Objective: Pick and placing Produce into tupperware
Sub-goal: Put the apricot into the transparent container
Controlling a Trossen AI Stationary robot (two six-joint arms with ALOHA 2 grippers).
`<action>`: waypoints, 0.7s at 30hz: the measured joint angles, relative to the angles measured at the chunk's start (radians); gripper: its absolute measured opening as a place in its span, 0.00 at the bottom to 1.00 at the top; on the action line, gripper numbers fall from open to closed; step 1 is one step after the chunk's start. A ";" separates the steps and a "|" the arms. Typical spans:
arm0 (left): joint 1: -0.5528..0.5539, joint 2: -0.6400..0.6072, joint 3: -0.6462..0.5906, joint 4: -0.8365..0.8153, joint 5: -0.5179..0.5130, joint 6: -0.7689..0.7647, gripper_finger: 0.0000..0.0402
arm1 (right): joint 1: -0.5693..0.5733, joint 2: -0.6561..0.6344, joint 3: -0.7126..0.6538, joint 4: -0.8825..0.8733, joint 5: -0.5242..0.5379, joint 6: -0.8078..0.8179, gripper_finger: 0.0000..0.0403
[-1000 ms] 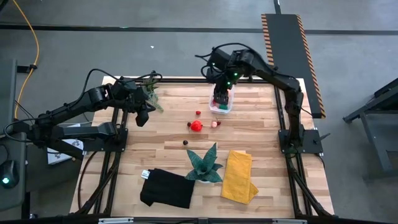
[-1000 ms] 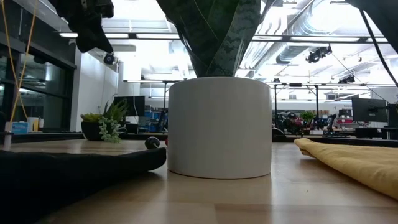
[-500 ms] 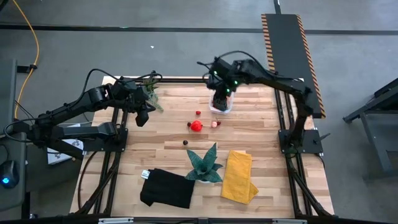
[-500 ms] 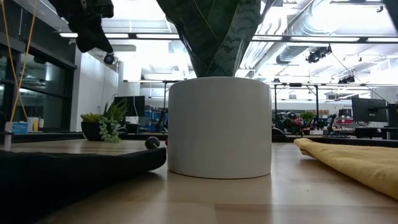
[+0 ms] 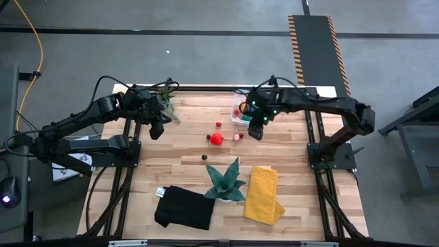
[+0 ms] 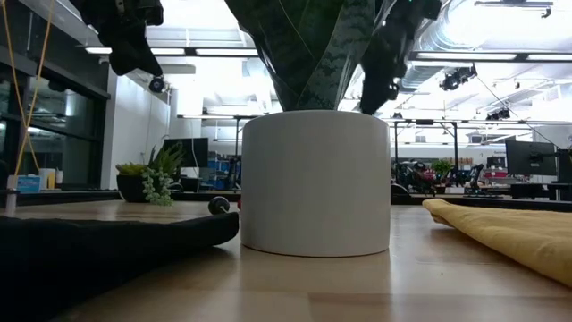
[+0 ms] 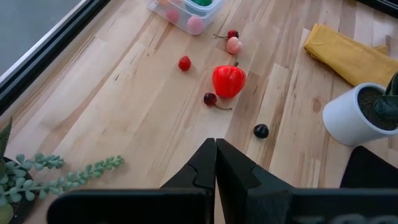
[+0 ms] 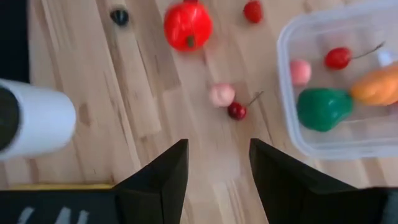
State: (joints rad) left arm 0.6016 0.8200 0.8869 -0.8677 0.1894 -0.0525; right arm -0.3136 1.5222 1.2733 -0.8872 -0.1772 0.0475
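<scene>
The clear tupperware tub (image 5: pixel 234 119) stands at the table's far middle and holds a green piece (image 8: pixel 322 109), an orange one (image 8: pixel 376 87), a pink one (image 8: pixel 301 71) and a cherry (image 8: pixel 339 58). On the wood lie a large red fruit (image 5: pixel 216 138), a small red berry (image 5: pixel 219 125), a pink piece (image 8: pixel 222 94), a dark cherry (image 8: pixel 237 111) and a dark ball (image 5: pixel 204 157). My right gripper (image 8: pixel 217 180) is open above the table, just near-side of the tub. My left gripper (image 7: pixel 216 163) hovers shut by the table's far left.
A teal spiky plant in a white pot (image 5: pixel 226 182) stands near the middle front, with a folded yellow cloth (image 5: pixel 263 194) to its right and a black cloth (image 5: pixel 184 208) to its left. A small leafy potted plant (image 5: pixel 166 104) sits by the left gripper.
My right gripper has left the spot over the tub and moved toward the table's near edge and a little right, and its arm has swung out to the right. It now shows in the low view. The produce and tub have stayed put.
</scene>
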 joint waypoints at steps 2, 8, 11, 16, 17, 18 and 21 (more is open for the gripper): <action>0.000 0.000 0.000 0.000 0.000 0.000 0.00 | 0.009 0.008 -0.035 0.036 0.000 -0.001 0.40; 0.000 0.000 0.000 -0.007 0.000 -0.004 0.00 | 0.035 0.010 -0.082 0.105 0.060 -0.060 0.40; 0.000 0.000 0.000 -0.015 0.000 -0.005 0.00 | 0.055 0.010 -0.082 0.136 0.069 -0.153 0.40; 0.000 0.000 0.000 -0.031 0.000 -0.007 0.00 | 0.089 0.021 -0.082 0.149 0.098 -0.271 0.40; 0.000 0.000 0.000 -0.031 0.000 -0.008 0.00 | 0.093 0.029 -0.083 0.147 0.101 -0.290 0.40; 0.000 0.000 0.000 -0.032 0.000 -0.008 0.00 | 0.096 0.040 -0.083 0.149 0.106 -0.307 0.40; 0.000 0.000 0.000 -0.035 0.000 -0.012 0.00 | 0.107 0.082 -0.083 0.161 0.118 -0.337 0.40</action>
State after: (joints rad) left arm 0.6017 0.8202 0.8870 -0.9024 0.1895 -0.0644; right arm -0.2066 1.6040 1.1904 -0.7261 -0.0595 -0.2890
